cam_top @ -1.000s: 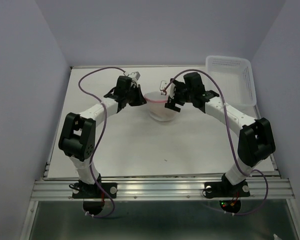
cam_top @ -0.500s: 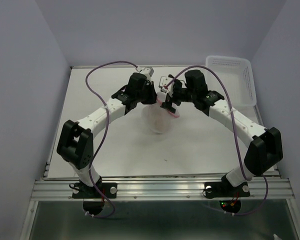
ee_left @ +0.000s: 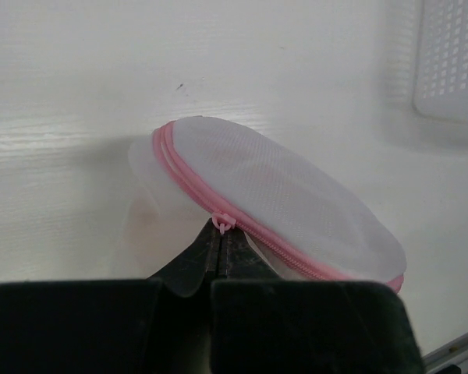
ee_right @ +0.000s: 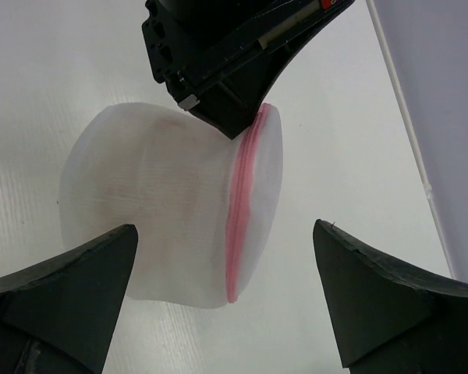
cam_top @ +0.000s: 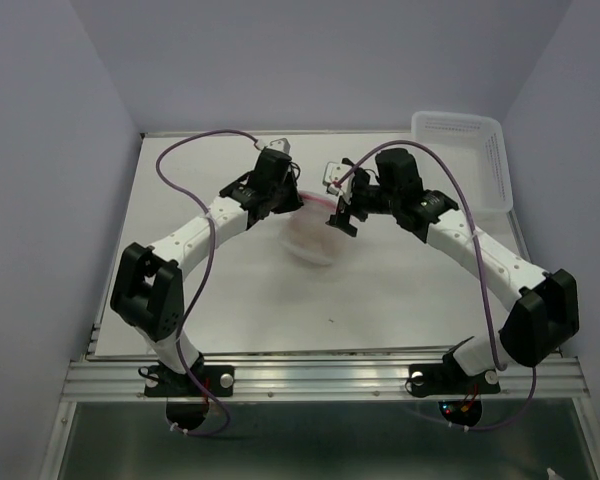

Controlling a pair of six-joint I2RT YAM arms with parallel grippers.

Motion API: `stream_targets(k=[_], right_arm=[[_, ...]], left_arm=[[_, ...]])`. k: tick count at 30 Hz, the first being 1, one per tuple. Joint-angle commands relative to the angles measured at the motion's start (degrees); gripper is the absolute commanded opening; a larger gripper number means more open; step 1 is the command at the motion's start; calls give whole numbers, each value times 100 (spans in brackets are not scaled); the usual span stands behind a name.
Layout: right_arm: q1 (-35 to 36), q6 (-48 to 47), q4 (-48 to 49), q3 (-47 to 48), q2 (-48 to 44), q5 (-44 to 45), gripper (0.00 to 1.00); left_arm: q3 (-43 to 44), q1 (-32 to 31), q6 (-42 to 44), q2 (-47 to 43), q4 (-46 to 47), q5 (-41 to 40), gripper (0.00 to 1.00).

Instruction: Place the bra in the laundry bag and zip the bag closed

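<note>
Where the laundry bag stood upright a second ago with its mouth gaping like a bowl between the two arms, it now hangs tilted from the left hand, the pink zipper drawn together along every stretch that shows. Left hand pinched tight on the bag's edge right at the zipper pull. Right hand has let go and backed off; its fingers stand wide apart, near the bag but touching nothing. Bra not seen outright, only a faint peach cast through the mesh, so likely inside. Judgement: the zipping looks done or nearly so. The end of the zipper past the left hand is hidden, so full closure is unconfirmed. Surface white, bare but for a small dark speck near the front; white perforated basket at the far right corner, well apart from the bag. Pale lilac walls on three sides; metal rail along the near edge.
</note>
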Motion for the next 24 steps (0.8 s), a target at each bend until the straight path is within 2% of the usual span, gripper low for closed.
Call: stream_targets(k=[1, 10, 15, 18, 21, 24], right_arm=[[15, 150, 121, 107, -85, -195, 100], [15, 379, 122, 1125, 785, -63, 100], [68, 151, 122, 1285, 1093, -80, 99], [68, 80, 122, 1320, 1172, -124, 95], [68, 1, 122, 1320, 1295, -133, 74], [68, -34, 122, 1373, 1462, -98, 73]], left_arm=[[245, -47, -139, -438, -128, -403, 0], [457, -284, 37, -571, -357, -544, 0], [483, -372, -7, -579, -445, -667, 0], [492, -381, -16, -588, -436, -685, 0], [518, -390, 2, -588, -436, -632, 0], [562, -399, 37, -571, -419, -553, 0]])
